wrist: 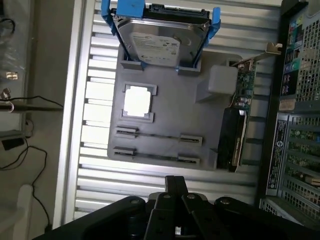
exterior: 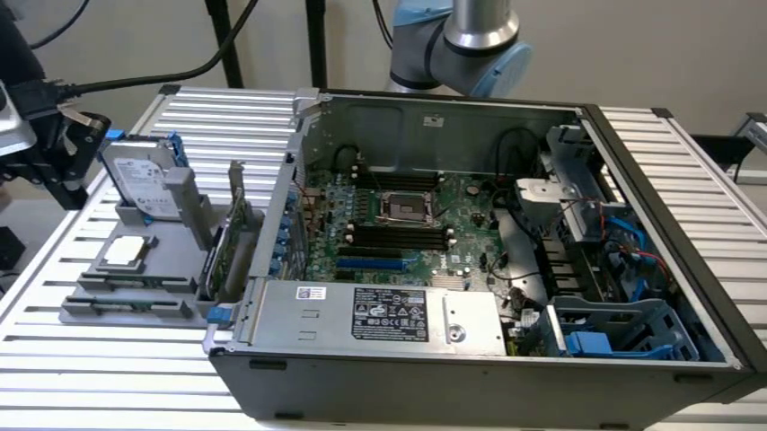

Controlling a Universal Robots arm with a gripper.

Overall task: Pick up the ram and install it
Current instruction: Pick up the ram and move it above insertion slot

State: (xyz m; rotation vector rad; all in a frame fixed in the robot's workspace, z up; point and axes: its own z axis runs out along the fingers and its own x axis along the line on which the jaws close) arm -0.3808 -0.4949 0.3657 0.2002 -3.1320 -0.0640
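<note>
The ram (wrist: 157,136), seemingly the thin strip seen edge-on in a slot along the grey tray's (wrist: 170,107) edge opposite the hard drive (wrist: 157,42). The gripper (wrist: 175,192) hovers above, closed and empty. A clean pick wants it centred and aligned lengthwise.

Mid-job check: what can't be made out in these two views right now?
1. Tray holders, wrist view: just a thin line between the clips; too small to tell whether a ram sits there.
2. Gripper, wrist view: cut off by the picture's edge.
3. Motherboard near edge, exterior view: hidden by the power supply.
</note>
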